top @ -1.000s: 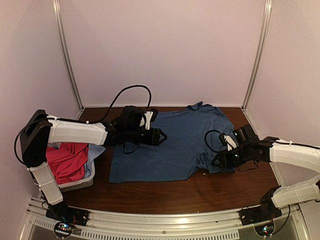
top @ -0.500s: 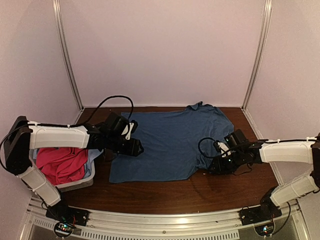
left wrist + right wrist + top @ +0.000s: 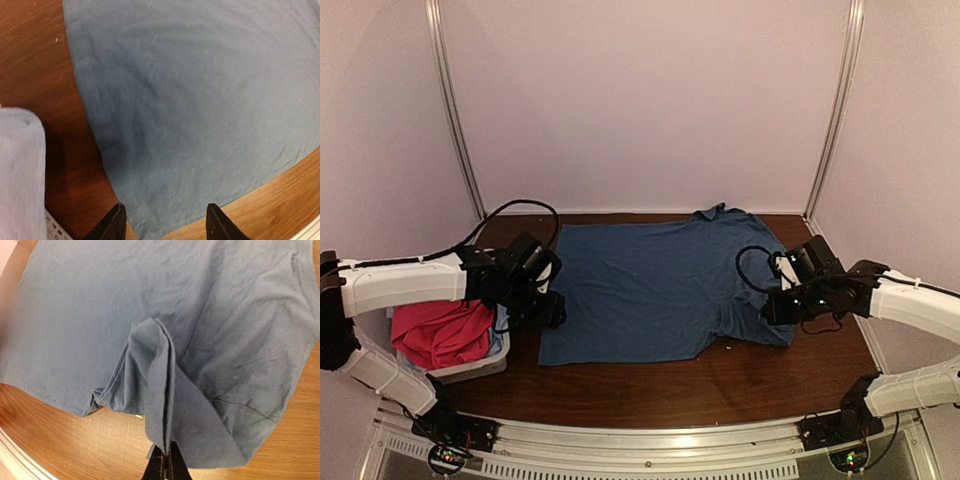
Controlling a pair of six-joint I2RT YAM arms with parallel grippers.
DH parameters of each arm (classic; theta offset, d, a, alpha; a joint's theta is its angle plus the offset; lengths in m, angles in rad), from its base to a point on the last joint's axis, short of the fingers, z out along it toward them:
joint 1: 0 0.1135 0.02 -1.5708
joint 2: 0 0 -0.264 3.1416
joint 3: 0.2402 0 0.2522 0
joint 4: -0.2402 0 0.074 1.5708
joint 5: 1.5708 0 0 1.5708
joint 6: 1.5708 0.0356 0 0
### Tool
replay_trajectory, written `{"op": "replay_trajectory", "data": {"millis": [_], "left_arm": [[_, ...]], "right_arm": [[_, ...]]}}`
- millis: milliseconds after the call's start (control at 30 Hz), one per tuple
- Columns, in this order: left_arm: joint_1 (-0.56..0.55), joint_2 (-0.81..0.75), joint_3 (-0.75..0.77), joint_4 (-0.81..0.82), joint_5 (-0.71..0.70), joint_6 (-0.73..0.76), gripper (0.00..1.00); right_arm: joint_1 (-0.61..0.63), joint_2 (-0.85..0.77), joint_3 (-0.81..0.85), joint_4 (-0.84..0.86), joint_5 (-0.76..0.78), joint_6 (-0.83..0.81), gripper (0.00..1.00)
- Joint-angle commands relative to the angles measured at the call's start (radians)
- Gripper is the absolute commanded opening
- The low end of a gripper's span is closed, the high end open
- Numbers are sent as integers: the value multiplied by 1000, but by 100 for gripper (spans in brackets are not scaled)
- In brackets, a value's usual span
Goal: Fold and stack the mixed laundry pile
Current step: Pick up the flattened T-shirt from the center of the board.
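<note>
Lilac walls enclose a dark wooden table. A dark blue T-shirt lies spread flat on it. At left, a white basket holds the magenta shirt and pale blue cloth. The right pincer is clamped on a raised sleeve fold; the left pincer hovers wide above the near-left hem. Folding looks barely begun; next, the left probably must grip that hem.
</note>
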Motion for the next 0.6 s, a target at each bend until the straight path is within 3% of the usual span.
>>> {"op": "replay_trajectory", "data": {"millis": [0,133,567], "left_arm": [[7,-64,-120,-76,-2,-163,51],[6,-117,-214,-27,3,-321,42],[-68,-30,-223,-58,-23,-475,41]], "right_arm": [[11,-72,47,-134,195,64,0],[15,-117,63,-182,249,102,0],[15,-125,67,-175,250,107,0]]}}
